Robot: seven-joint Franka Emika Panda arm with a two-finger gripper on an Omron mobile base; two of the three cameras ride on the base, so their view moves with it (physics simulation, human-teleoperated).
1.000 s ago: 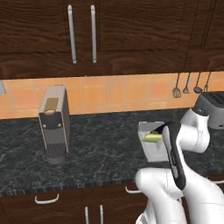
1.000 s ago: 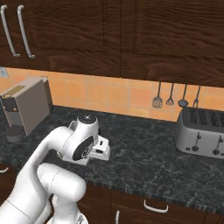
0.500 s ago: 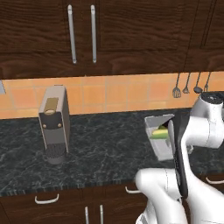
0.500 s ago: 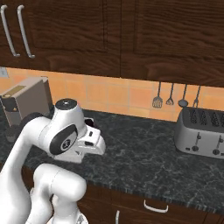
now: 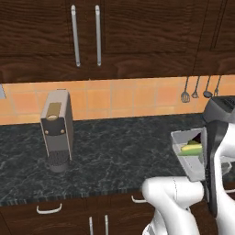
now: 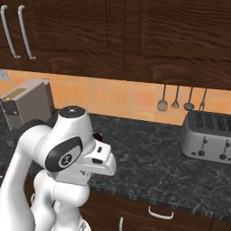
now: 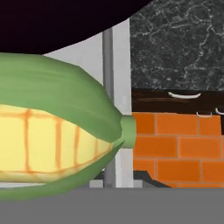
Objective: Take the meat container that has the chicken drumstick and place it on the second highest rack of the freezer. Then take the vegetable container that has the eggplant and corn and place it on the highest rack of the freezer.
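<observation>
Looking from the left of the left base view, you are seeing the coffee machine (image 5: pixel 57 128) standing on the dark bench (image 5: pixel 119 147) under the cupboard handles (image 5: pixel 86 34). Further right, the vegetable container (image 5: pixel 189 153) is hanging in the air beside the white arm, held about level with its open side facing up, with the corn (image 5: pixel 192 148) showing inside it. Compared with a second ago, it is sitting further right and nearer the base, out past the bench's front edge, and the arm is swinging round with it. That suggests you are carrying it off toward the freezer for the highest rack, though no freezer is appearing yet.

In the right base view the arm is filling the left side, with the utensils (image 6: pixel 180 99) hanging on the tiled wall and the toaster (image 6: pixel 207 135) standing at the far right of the bench.

In the hand view the corn (image 7: pixel 52 140) is lying very close, with the container's grey wall (image 7: pixel 116 87) behind it. I cannot tell how far apart the fingers are standing; judging by the lifted container, they are probably clamping it.
</observation>
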